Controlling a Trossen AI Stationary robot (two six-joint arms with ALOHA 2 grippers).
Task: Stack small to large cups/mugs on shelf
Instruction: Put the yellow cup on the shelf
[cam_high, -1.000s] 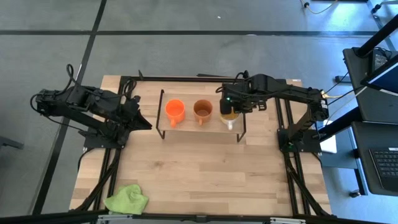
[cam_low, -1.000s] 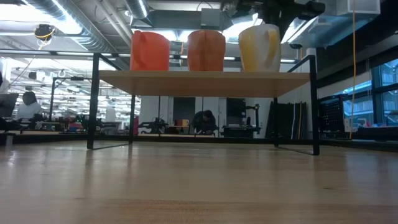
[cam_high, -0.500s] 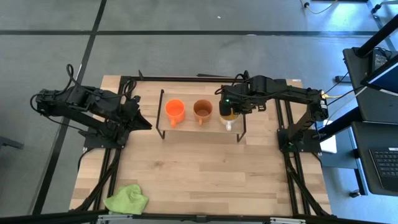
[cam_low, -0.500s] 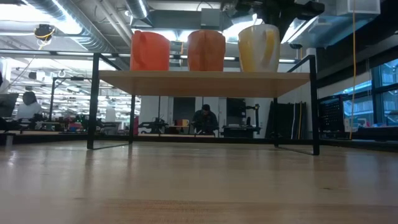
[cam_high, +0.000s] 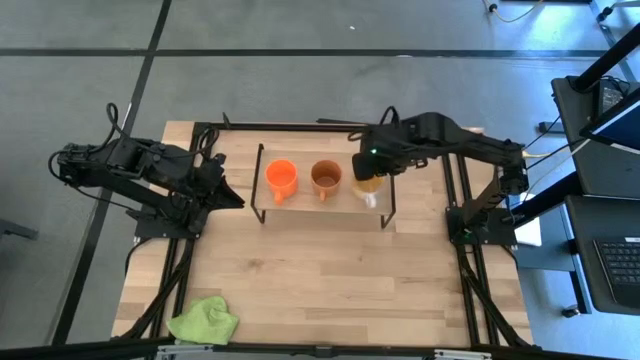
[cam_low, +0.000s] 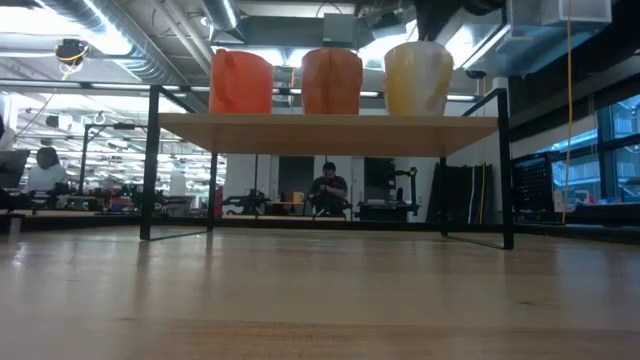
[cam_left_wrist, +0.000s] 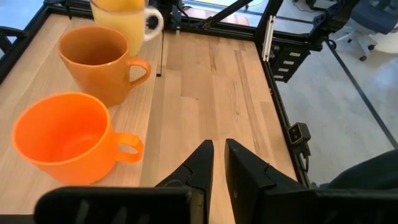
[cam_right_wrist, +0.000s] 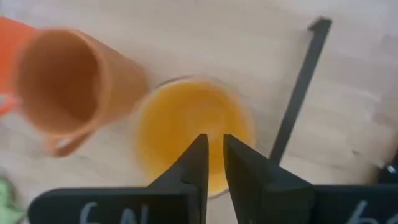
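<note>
Three mugs stand in a row by their bases on the low wooden shelf (cam_high: 300, 208) (cam_low: 330, 133): the bright orange mug (cam_high: 281, 178) (cam_low: 241, 82), the brown mug (cam_high: 326, 177) (cam_low: 332, 81) and the yellow mug (cam_high: 369, 188) (cam_low: 418, 78), whose white handle (cam_high: 369, 200) points toward the table's near edge. My right gripper (cam_high: 368, 172) (cam_right_wrist: 213, 143) is slightly open and hangs just above the yellow mug's open mouth (cam_right_wrist: 168, 124). I see no touch. My left gripper (cam_high: 238, 203) (cam_left_wrist: 214, 146) is shut and empty, at the shelf's left end.
A lime-green cloth (cam_high: 203, 320) lies at the table's near left corner. The shelf's black wire legs (cam_low: 150, 165) (cam_right_wrist: 298, 87) stand at its ends. Bare tabletop (cam_high: 320, 280) lies between the shelf and the near edge. A person (cam_low: 328, 190) shows far back in the room.
My right gripper has drawn up and a little toward the table's far edge, away from the yellow mug. The mug stays on the shelf. In the low view its white handle showed at its right side before, and the mug now looks part white, part yellow.
</note>
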